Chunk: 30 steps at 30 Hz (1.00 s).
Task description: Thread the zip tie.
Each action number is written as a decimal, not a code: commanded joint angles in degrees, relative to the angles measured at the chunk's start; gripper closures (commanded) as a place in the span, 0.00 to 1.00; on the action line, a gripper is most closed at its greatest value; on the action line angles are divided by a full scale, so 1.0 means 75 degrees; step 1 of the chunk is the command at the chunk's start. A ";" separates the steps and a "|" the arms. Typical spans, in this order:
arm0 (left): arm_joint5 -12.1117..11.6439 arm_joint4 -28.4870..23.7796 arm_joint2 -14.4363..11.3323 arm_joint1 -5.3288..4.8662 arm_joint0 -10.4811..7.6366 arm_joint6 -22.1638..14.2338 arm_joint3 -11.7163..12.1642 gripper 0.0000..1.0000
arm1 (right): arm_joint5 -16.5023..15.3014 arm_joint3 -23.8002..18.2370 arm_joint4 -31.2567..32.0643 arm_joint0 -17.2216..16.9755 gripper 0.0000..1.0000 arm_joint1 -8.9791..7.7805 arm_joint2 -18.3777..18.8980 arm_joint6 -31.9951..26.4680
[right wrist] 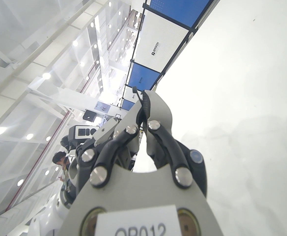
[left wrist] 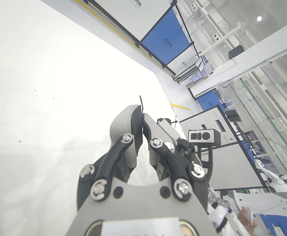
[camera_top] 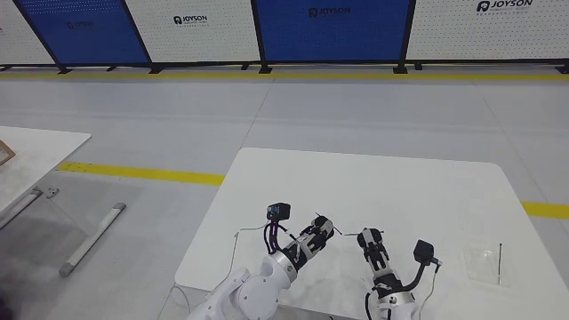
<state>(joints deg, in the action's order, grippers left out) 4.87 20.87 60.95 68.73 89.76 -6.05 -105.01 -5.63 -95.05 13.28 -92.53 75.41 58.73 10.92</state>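
Left tool point(left wrist: 142, 114) is clamped shut on a zip tie point(left wrist: 141, 101). Its two dark pads are pressed together, and the thin black tip of the strap pokes out just past them. The right tool point(right wrist: 143, 104) is likewise closed on a second tie. In its wrist view this zip tie point(right wrist: 135, 90) shows its blocky head standing clear of the fingertips (the strap itself runs down between the pads and out of sight).

From the top view both tools sit near the robot's edge of the white surface point(camera_top: 400, 187). The left tool point(camera_top: 322, 224) and the right tool point(camera_top: 365, 234) are near each other and angled toward one another. The zip ties show as fine dark lines nearly meeting in the gap between them. Whether either bends into a loop there is too small to tell.

Toward the right side of the surface, well apart from both tools, lies a clear plastic piece point(camera_top: 480, 262). Just beside it, a thin black strip point(camera_top: 500, 262) lies flat.
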 commanded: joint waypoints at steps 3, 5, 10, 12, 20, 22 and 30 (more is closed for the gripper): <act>0.0000 0.0000 0.0000 0.0000 0.0000 0.0000 0.0000 1.00 | -0.0007 0.0033 0.0016 0.0028 1.00 0.0028 -0.0018 0.0010; 0.0000 0.0000 0.0000 0.0000 0.0000 0.0000 0.0000 1.00 | -0.0009 0.0036 0.0032 0.0026 1.00 0.0039 -0.0013 0.0015; 0.0000 0.0000 0.0000 0.0000 0.0000 0.0000 0.0000 1.00 | 0.0084 0.0068 0.0101 0.0061 1.00 0.0072 -0.0050 -0.0012; 0.0000 0.0000 0.0000 0.0000 0.0000 0.0000 0.0000 1.00 | 0.0124 0.0098 0.0105 0.0092 1.00 0.0089 -0.0064 -0.0029; 0.0000 0.0000 0.0000 0.0000 0.0000 0.0000 0.0000 1.00 | 0.0118 0.0179 0.0107 0.0142 1.00 0.0137 -0.0078 -0.0076; 0.0000 0.0000 0.0000 0.0000 0.0000 0.0000 0.0000 1.00 | 0.0132 0.0209 0.0120 0.0168 1.00 0.0152 -0.0095 -0.0098; 0.0000 0.0000 0.0000 0.0000 0.0000 0.0000 0.0000 1.00 | 0.0091 0.0316 0.0143 0.0249 1.00 0.0211 -0.0169 -0.0143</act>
<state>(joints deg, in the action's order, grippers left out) 4.87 20.87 60.95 68.73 89.76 -6.05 -105.01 -4.84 -92.75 14.35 -90.67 76.96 57.47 9.82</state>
